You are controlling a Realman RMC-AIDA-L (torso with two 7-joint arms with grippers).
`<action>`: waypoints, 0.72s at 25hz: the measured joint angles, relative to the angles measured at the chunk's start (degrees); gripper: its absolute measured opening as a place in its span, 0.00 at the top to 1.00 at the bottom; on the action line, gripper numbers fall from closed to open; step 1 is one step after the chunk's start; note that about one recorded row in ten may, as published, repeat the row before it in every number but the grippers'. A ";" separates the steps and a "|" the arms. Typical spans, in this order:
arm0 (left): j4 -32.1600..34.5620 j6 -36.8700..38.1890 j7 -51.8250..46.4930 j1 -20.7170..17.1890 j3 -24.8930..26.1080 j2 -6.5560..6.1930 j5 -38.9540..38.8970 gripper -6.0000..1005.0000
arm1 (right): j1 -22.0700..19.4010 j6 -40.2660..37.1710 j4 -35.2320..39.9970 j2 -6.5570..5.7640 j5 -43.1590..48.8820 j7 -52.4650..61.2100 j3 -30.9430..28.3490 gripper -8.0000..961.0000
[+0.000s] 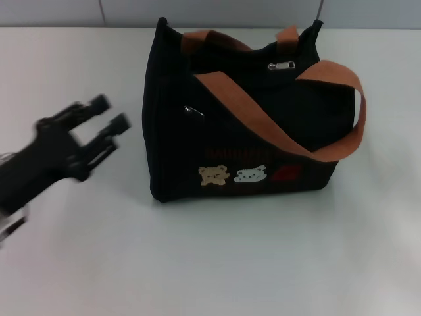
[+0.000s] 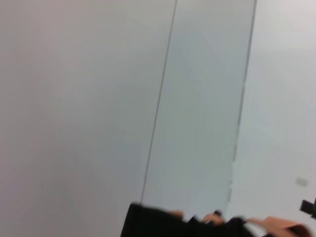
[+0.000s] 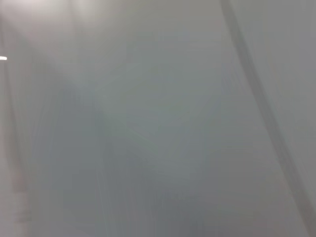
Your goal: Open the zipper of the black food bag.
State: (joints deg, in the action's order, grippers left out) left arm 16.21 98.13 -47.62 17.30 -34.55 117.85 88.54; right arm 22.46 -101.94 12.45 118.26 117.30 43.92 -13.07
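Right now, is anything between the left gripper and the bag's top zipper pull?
Only bare white table separates the open left gripper from the boxy black fabric bag; an orange-brown strap crosses just before the silver zipper pull.

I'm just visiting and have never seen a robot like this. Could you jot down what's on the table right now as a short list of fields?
surface: white table
main object: black food bag, standing upright, two orange-brown straps
decoration: tan and white bear patches on its front
zipper: silver pull tab on the bag's top, toward the bag's right end
small pull: on the front pocket
left gripper: open, to the left of the bag, not touching it
right gripper: not in view
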 joint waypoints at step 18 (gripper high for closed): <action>9.02 15.16 -5.05 -3.13 -4.97 -5.15 15.18 0.15 | 4.52 -15.27 12.41 -1.60 2.09 9.34 45.61 0.19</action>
State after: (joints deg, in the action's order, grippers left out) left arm 25.23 113.28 -52.67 14.17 -39.52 112.70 103.72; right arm 26.98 -117.21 24.87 116.66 119.39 53.26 32.54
